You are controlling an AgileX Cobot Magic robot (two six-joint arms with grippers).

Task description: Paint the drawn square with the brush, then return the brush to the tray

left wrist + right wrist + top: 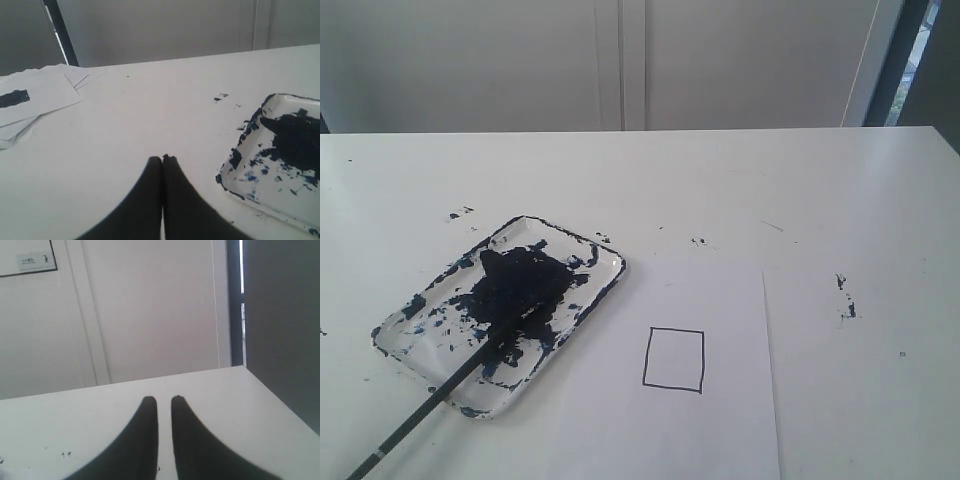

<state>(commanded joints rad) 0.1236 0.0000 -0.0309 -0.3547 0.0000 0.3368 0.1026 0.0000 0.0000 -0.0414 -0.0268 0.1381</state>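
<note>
Nearest you, the brush (420, 410) is lying in the tray, its handle sticking out over the rim. Its black handle is running from the near left edge up and to the right, and its tip is sitting in the dark blue blob in the tray (603, 262). No hand is touching it.

Right of the tray, the drawn square (674, 359) is sitting on the paper sheet (720, 430). Its inside is showing blank white, and it is lying apart from both the tray and the brush.

Your left hand (162, 158) is hovering over bare tabletop with its fingers pressed together, gripping nothing. The tray (270, 195) is lying near it, but the two are not touching. Farther off in that view, a loose stack of papers (35, 95) is resting on the tabletop, one sheet carrying a dark painted patch.

Your right hand (164, 399) is holding its fingers a narrow slit apart with nothing between them. It is facing bare tabletop, a few paint specks and the pale wall behind. How far it is standing from the brush, you cannot tell from these views.

Beyond the paper, small blue specks (845, 295) are dotting the tabletop to the right.
</note>
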